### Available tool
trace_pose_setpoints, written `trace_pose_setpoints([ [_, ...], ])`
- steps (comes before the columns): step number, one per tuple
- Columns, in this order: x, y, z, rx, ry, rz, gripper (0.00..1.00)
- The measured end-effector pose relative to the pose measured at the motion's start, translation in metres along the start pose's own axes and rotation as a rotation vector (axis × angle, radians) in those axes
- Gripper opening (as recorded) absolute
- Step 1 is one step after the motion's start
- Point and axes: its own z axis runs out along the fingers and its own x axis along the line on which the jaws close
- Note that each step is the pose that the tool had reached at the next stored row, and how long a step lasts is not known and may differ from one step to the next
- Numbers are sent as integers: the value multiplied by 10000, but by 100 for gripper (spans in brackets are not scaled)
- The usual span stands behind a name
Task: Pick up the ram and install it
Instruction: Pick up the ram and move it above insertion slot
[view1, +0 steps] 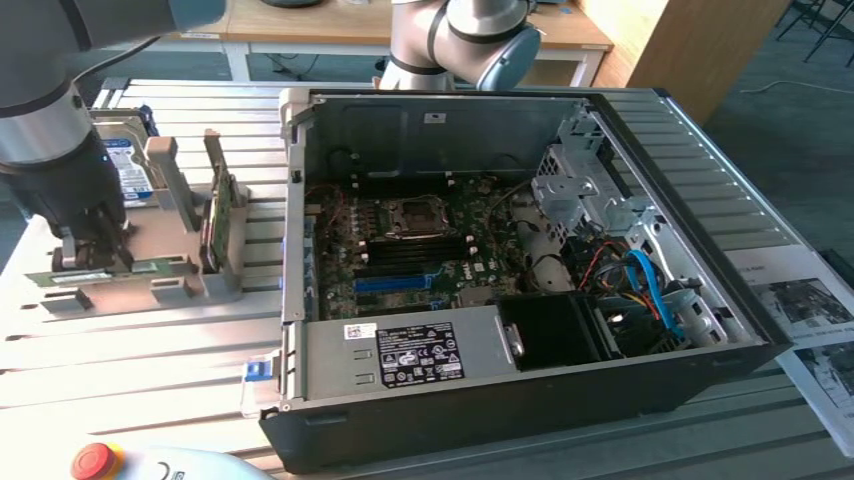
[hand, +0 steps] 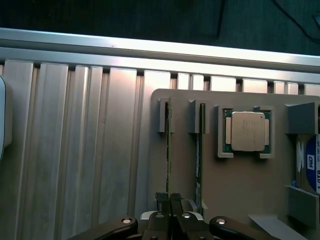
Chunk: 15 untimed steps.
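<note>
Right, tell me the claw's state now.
Claw: closed on the ram, which is held on edge above the grey holder.

- The tabletop (hand: 75, 160) is ribbed bare metal, brushed, with a dull sheen.
- The holder tray (hand: 240, 190) looks like smooth, matt grey plastic.
- The ram (hand: 169, 145) is thin green circuit board.
- The processor (hand: 247, 131) has a satin metal lid.
- The pincer (hand: 169, 198) has matt black fingers and shiny screw heads.
- The computer case (view1: 534, 410) is matt black outside and bare grey sheet metal inside.
- The printed sheets (view1: 814, 305) are paper.
</note>
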Motion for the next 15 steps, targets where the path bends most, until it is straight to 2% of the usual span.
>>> trace_pose_setpoints([
  [15,-18,8,-388,-1,31,2,12],
])
